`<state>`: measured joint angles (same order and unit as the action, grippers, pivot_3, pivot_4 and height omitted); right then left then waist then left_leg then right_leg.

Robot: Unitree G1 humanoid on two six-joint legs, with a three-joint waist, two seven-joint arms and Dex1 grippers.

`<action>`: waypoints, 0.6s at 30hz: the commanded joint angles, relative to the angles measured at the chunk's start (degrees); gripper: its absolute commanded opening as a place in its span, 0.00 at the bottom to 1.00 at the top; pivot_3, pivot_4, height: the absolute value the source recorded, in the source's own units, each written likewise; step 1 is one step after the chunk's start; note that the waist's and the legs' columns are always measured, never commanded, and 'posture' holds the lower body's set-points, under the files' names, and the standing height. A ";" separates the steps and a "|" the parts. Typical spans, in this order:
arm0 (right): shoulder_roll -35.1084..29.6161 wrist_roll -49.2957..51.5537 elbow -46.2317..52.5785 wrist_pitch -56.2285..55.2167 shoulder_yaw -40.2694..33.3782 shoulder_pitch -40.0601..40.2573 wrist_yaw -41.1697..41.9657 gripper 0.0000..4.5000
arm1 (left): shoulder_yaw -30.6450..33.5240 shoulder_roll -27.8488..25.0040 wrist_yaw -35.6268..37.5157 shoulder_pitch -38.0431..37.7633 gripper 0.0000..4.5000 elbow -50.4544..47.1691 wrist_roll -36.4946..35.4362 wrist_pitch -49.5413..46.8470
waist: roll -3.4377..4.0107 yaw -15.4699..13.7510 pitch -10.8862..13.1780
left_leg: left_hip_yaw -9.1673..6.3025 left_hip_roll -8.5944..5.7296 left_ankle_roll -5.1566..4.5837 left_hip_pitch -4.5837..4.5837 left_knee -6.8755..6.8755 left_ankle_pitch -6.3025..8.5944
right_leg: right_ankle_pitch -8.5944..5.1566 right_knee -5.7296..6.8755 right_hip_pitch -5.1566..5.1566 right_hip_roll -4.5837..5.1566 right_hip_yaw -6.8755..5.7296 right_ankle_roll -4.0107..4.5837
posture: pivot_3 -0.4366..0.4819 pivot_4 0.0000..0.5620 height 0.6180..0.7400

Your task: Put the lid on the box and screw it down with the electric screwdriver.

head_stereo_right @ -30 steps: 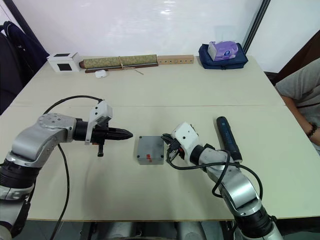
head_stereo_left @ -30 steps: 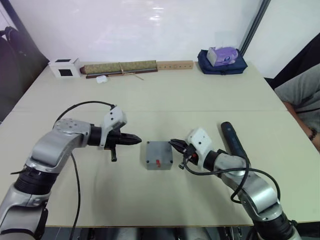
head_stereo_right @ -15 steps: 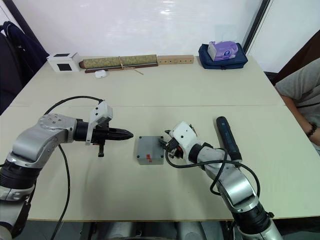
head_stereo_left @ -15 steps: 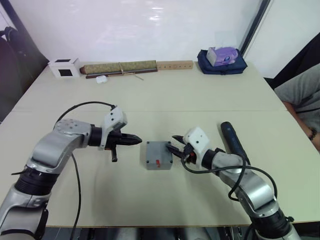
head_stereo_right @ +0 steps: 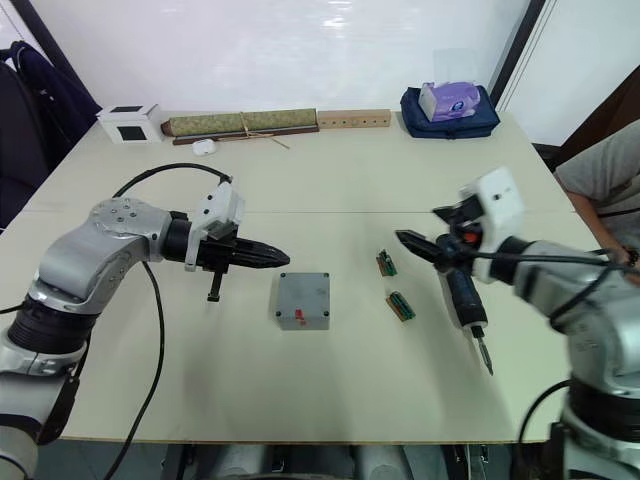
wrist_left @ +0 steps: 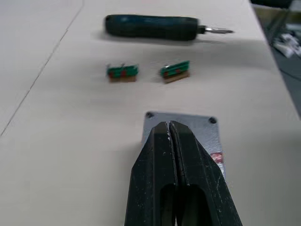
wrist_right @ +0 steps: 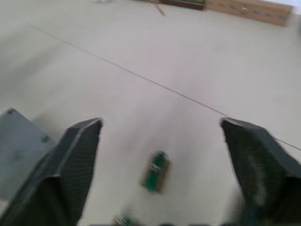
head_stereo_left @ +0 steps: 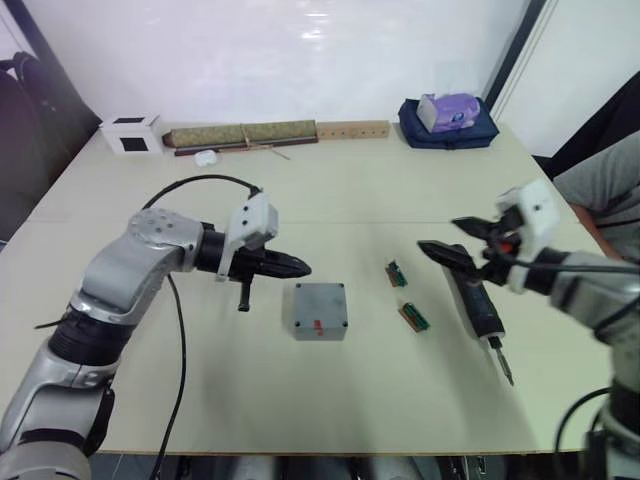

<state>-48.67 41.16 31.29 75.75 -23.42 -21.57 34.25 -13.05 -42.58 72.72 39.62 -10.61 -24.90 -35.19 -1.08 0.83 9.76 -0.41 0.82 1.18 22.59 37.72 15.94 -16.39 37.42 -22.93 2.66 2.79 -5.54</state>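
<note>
Lid already sits on the box at table centre; fastening not yet begun. Right gripper hangs spread wide and empty above the screwdriver, which lies flat on the table to the box's right, bit toward the robot. Left gripper, fingers pressed together and empty, hovers just left of the box. Next, likely: lower, close on the handle, avoiding two green strips. Pale tabletop, white wall, clutter along far edge; a person seated at right.

Lidded box between two raised end effectors
</note>
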 commanded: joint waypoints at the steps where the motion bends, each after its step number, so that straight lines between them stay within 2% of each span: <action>1: -10.03 2.00 -6.41 8.56 0.95 -0.61 4.08 0.99 | -1.68 0.55 2.50 3.04 0.00 1.69 2.37 4.43 | 0.04 0.03 0.02 | 0.02 0.01 0.00 0.00 0.00 0.00 | 0.00 0.01 -0.03 -0.01 0.01 0.00 | 0.48 0.27 1.00; 4: -18.73 1.74 -15.14 15.59 8.72 -0.56 4.41 0.99 | -2.87 2.17 2.70 4.46 0.00 2.05 3.24 5.66 | 0.07 0.10 0.04 | 0.05 0.04 -0.01 0.00 -0.01 0.00 | 0.00 0.00 -0.04 -0.05 0.05 0.00 | 0.48 0.27 1.00; 6: -22.04 0.04 -18.00 11.58 13.35 0.21 7.22 0.99 | -3.21 3.25 2.66 4.35 0.00 2.04 3.53 6.44 | 0.07 0.01 0.05 | 0.08 0.03 -0.01 0.03 0.00 0.00 | 0.00 -0.03 -0.07 0.00 0.07 0.00 | 0.48 0.27 1.00; 9: -21.57 -0.73 -23.32 10.26 17.26 -3.26 8.80 0.99 | -3.64 4.05 1.88 3.74 0.00 1.92 4.31 6.76 | 0.10 0.30 0.06 | 0.15 0.03 -0.01 0.06 0.03 0.00 | 0.01 -0.11 -0.08 -0.01 0.12 -0.02 | 0.48 0.27 1.00; 14: -16.37 -2.47 -30.94 10.71 20.83 -6.30 7.74 0.99 | -1.92 3.77 -0.18 1.08 0.00 -0.67 3.79 5.37 | 0.14 0.22 0.09 | 0.13 0.09 -0.01 0.20 0.08 0.00 | 0.03 -0.07 -0.25 -0.13 0.15 -0.05 | 0.48 0.27 1.00; 18: -15.15 -3.76 -31.60 8.75 23.99 -7.65 8.69 0.99 | -1.38 3.43 -1.66 -1.09 0.00 -2.99 3.28 3.90 | 0.21 -0.07 0.10 | 0.06 0.06 -0.01 0.75 0.30 0.00 | 0.08 0.08 -0.70 -0.06 0.10 -0.14 | 0.48 0.27 1.00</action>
<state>-63.51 38.06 -0.64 85.68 0.47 -27.87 42.14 -16.22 -38.65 71.84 38.41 -11.04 -20.76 -30.97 -0.87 0.77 9.86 -0.34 0.87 1.18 23.38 38.05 15.94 -16.28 37.52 -23.67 2.64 2.90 -5.71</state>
